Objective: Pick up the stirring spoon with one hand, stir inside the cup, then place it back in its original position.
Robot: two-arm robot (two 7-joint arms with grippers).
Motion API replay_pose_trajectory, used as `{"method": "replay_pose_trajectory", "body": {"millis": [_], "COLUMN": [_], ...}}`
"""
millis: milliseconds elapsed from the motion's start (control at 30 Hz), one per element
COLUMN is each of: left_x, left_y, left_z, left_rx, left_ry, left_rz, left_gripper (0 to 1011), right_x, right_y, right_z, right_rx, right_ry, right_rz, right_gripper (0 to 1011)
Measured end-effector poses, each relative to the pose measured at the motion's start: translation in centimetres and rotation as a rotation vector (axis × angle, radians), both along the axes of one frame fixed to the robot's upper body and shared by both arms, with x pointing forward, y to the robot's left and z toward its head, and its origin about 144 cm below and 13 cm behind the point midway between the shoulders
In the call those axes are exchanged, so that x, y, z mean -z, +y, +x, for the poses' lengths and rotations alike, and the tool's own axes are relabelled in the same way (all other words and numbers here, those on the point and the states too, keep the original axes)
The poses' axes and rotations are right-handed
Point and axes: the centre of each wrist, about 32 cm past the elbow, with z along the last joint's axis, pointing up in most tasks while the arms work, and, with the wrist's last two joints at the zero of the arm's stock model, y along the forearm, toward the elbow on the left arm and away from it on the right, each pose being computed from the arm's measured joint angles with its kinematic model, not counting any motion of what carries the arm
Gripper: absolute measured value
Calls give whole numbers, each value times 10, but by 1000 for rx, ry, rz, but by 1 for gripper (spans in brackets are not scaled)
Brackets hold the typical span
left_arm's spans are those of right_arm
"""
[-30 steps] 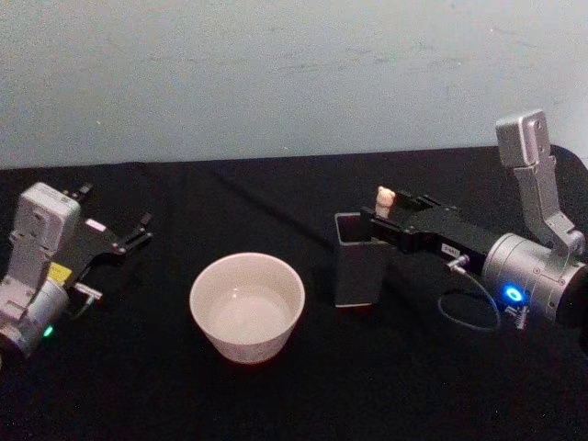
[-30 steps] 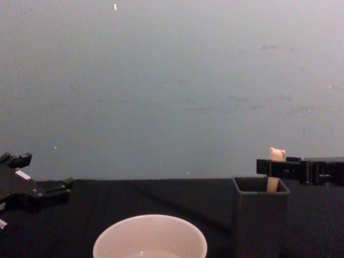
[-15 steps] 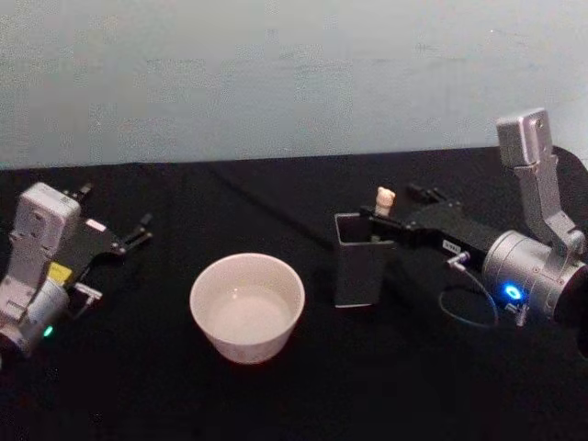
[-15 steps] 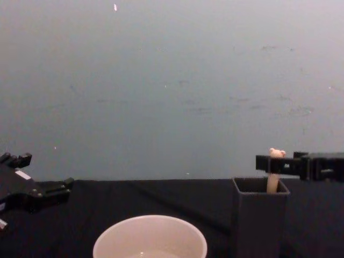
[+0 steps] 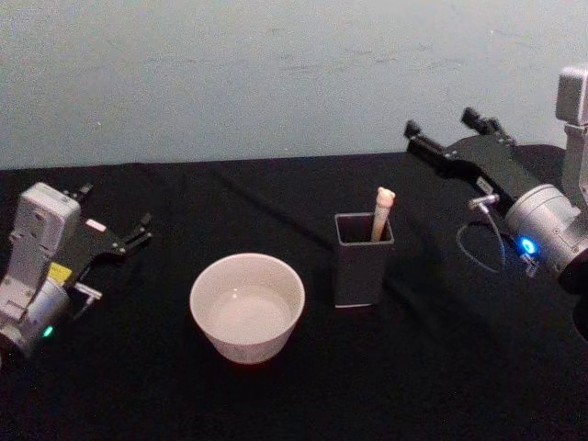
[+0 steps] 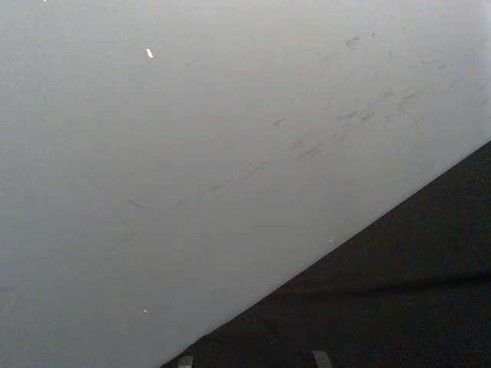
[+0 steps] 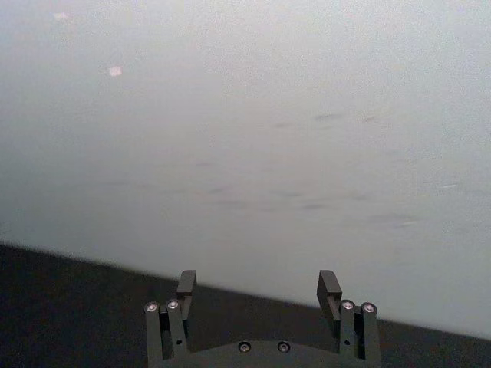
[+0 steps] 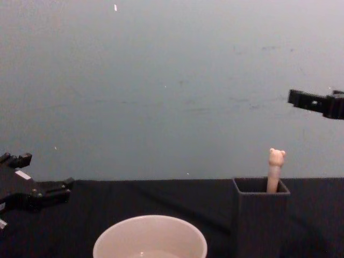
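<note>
Beige and slim, the stirring spoon (image 5: pixel 380 213) stands handle-up inside the dark grey holder (image 5: pixel 364 262), its long axis close to upright with a slight lean that carries the bear head toward one o'clock in the head view. The bowl end is down inside the holder and hidden by its walls. From the chest view the spoon (image 8: pixel 274 170) rises out of the holder (image 8: pixel 260 217) near its right-hand wall, bear head on top, the handle almost vertical.

At about nine o'clock from the holder sits the cream cup (image 5: pixel 246 306), near it but apart from it, on the black cloth of the table (image 5: pixel 423 386).

At two o'clock from the holder, well apart from it and raised above the table, hangs the right gripper (image 5: pixel 444 135) on its silver wrist with the blue light. Its two fingers are spread wide with nothing between them, as the right wrist view shows (image 7: pixel 259 290); they point toward ten o'clock, at the pale wall (image 5: pixel 276 73).

Far off at nine o'clock from the cup, the left gripper (image 5: pixel 115 217) rests low at the table's edge, fingers spread and empty.
</note>
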Motion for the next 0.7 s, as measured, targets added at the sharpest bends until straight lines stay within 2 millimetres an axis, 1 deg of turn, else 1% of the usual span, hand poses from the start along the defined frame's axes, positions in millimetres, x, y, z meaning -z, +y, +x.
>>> {"method": "replay_pose_trajectory", "body": {"millis": [67, 167, 300, 400, 433, 700], "left_x": [0, 0, 0, 0, 0, 0], "left_y": [0, 0, 0, 0, 0, 0], "left_z": [0, 0, 0, 0, 0, 0], "left_rx": [0, 0, 0, 0, 0, 0], "left_ry": [0, 0, 0, 0, 0, 0], "left_rz": [0, 0, 0, 0, 0, 0], "left_gripper": [1001, 1001, 1001, 1001, 1001, 1001], "right_x": [3, 14, 35, 46, 52, 74], "right_y": [1, 2, 4, 5, 6, 10], "right_z": [1, 3, 1, -2, -4, -12], "right_rx": [39, 113, 175, 186, 187, 181], "right_ry": [-20, -52, -17, 14, 37, 131], "right_rz": [-11, -53, -104, -125, -138, -180], "right_gripper": [1002, 1002, 1002, 1002, 1002, 1002]}}
